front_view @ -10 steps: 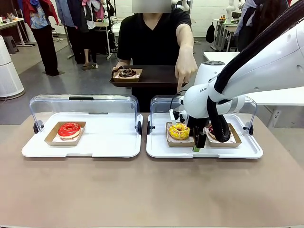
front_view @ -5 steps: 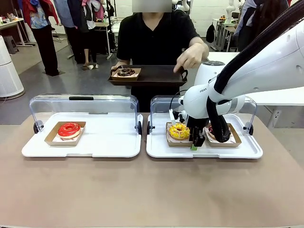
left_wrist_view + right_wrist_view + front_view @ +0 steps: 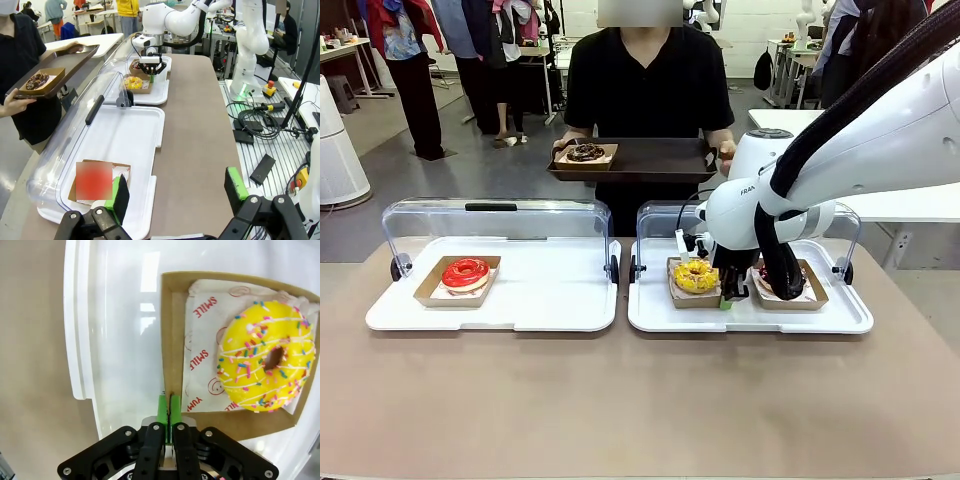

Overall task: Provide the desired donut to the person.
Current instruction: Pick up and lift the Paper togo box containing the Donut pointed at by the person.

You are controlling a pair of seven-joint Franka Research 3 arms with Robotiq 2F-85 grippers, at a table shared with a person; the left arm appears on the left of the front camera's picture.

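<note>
A yellow sprinkled donut (image 3: 696, 275) (image 3: 265, 357) lies in a cardboard tray (image 3: 172, 330) on the right white serving tray (image 3: 655, 310). My right gripper (image 3: 725, 298) (image 3: 169, 405) is shut on that cardboard tray's edge, beside the donut. Across the table the person (image 3: 645, 70) holds a dark brown tray (image 3: 655, 160) with both hands; a chocolate donut (image 3: 586, 152) sits on its left end. My left gripper (image 3: 177, 187) hangs open to the left of the left serving tray.
The red donut (image 3: 466, 272) sits in its cardboard tray on the left serving tray (image 3: 550, 300). A dark red donut (image 3: 782, 282) lies right of the yellow one, partly behind my arm. Both clear lids (image 3: 500, 220) stand open at the back.
The person's pointing hand has drawn back to the brown tray. My right gripper has shut on the cardboard tray's edge, and the tray has shifted slightly.
</note>
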